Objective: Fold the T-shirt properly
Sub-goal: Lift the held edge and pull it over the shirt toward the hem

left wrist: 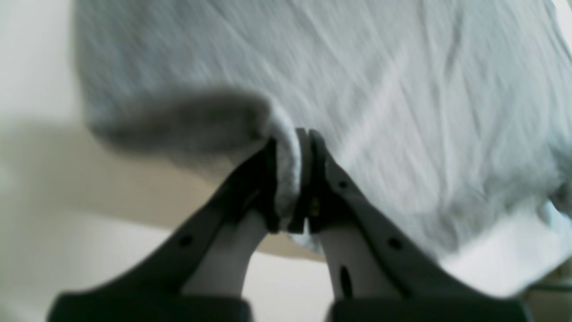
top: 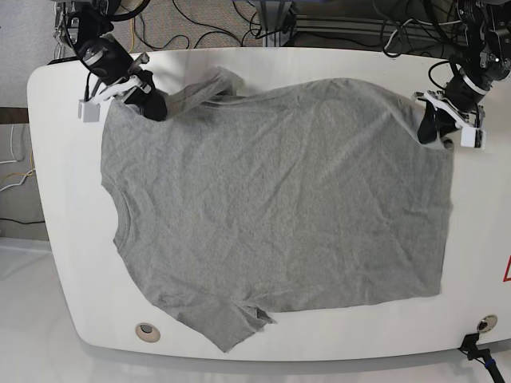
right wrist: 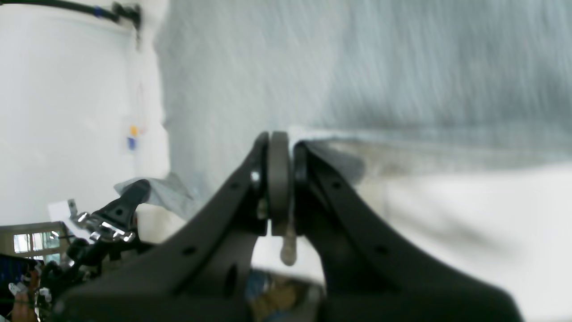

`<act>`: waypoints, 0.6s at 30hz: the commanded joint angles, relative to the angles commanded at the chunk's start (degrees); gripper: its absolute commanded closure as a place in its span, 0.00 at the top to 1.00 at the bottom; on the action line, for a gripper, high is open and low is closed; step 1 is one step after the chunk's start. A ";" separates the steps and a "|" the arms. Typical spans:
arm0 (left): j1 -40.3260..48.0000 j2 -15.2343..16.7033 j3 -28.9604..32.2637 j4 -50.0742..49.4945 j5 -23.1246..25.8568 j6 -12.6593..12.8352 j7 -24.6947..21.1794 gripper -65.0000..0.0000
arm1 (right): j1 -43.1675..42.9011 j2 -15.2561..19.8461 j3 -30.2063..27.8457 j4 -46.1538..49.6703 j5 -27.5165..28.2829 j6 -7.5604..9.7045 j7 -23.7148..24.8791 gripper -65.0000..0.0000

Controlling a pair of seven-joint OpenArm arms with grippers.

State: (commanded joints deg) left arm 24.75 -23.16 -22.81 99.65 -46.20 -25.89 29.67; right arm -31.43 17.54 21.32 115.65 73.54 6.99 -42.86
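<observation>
A grey T-shirt point(top: 279, 207) lies spread on the white table point(top: 479, 239), collar toward the left and hem toward the right. At the shirt's far left corner, my right gripper point(top: 152, 106) is shut on the cloth by the bunched far sleeve point(top: 214, 84). In the right wrist view its fingers point(right wrist: 280, 141) pinch a thin edge of the shirt point(right wrist: 357, 67). My left gripper point(top: 429, 128) is at the far right hem corner. The left wrist view shows it point(left wrist: 292, 143) shut on a rolled fold of the shirt point(left wrist: 357, 80). The near sleeve point(top: 235, 327) lies flat by the front edge.
Cables and a metal frame point(top: 319, 24) run behind the table's far edge. Round grommets sit in the table at the front left point(top: 146, 331) and front right point(top: 481, 323). A red marking point(top: 506, 271) shows at the right border.
</observation>
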 joint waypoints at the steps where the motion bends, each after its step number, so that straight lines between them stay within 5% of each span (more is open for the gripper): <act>1: -0.79 0.00 -0.09 -0.62 0.00 0.00 0.00 0.00 | 1.14 0.00 -0.09 -0.44 -0.53 0.00 0.00 0.00; 6: -6.95 0.00 0.09 -4.84 0.00 4.31 0.00 0.00 | 7.38 0.35 -4.13 -2.37 -4.92 0.18 0.00 0.00; 10: -11.43 0.00 0.18 -10.20 0.00 4.84 0.00 0.00 | 12.22 0.18 -8.79 -3.08 -11.78 0.09 0.00 0.00; 18: -17.05 -0.09 1.93 -19.34 0.00 4.75 0.00 0.00 | 23.03 0.26 -11.43 -16.70 -12.40 0.44 0.00 0.00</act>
State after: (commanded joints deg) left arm 7.69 -23.25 -20.88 80.31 -46.20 -21.14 29.67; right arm -8.40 17.80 9.89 98.95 61.14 7.43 -42.86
